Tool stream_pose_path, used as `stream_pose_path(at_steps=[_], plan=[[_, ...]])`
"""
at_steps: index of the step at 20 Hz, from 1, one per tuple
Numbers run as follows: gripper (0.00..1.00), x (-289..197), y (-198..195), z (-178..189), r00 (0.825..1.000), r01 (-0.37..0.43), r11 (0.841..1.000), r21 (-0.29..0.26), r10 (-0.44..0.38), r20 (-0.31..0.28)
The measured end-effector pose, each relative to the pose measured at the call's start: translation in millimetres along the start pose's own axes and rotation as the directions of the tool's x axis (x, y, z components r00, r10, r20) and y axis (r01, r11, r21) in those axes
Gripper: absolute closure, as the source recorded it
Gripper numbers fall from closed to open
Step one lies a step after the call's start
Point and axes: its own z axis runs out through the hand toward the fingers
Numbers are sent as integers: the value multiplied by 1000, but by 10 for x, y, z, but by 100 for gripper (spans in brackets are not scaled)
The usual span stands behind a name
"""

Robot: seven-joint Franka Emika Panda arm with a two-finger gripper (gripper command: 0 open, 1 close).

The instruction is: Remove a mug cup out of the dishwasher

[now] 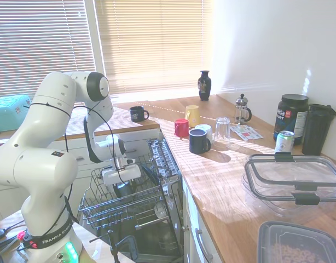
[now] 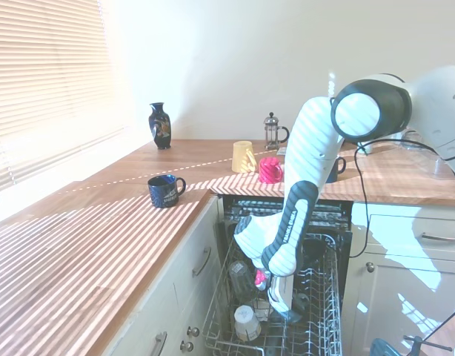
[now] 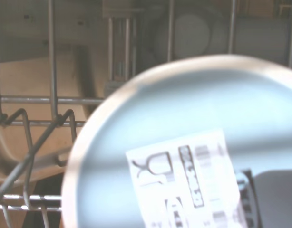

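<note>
Gripper (image 2: 281,302) is low inside the pulled-out wire rack (image 2: 325,285) of the dishwasher (image 2: 246,209), arm reaching steeply down from above. Jaw opening: cannot tell, since the fingers are lost among tines and shadow in both exterior views.

Mug cup (image 3: 184,104): upside down in the rack directly under the wrist camera. Its pale round base fills most of the wrist view and bears one white printed sticker (image 3: 184,180). Rack wires show beside and behind it.

Other items in rack, second exterior view: 1 pale cup (image 2: 247,323), inverted, near the front; 1 dark vessel (image 2: 240,273) behind it, possibly a glass, too dim to tell.

Counter count, first exterior view:
- mugs, 5: black mug with print (image 1: 138,114), red mug (image 1: 181,127), yellow mug (image 1: 192,115), navy mug (image 1: 200,141), white mug (image 1: 206,130), which is partly hidden behind the navy one
- clear tumbler (image 1: 222,129), 1
- French press (image 1: 242,109), 1
- dark vase (image 1: 204,85), 1
</note>
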Motion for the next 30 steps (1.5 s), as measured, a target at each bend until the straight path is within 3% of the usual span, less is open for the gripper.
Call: stream_pose_path(at_steps=[23, 30], plan=[[100, -84, -32, 29, 1000, 31, 999, -14, -31, 5], [100, -132, -5, -349, 1000, 11, 1000, 26, -10, -17]])
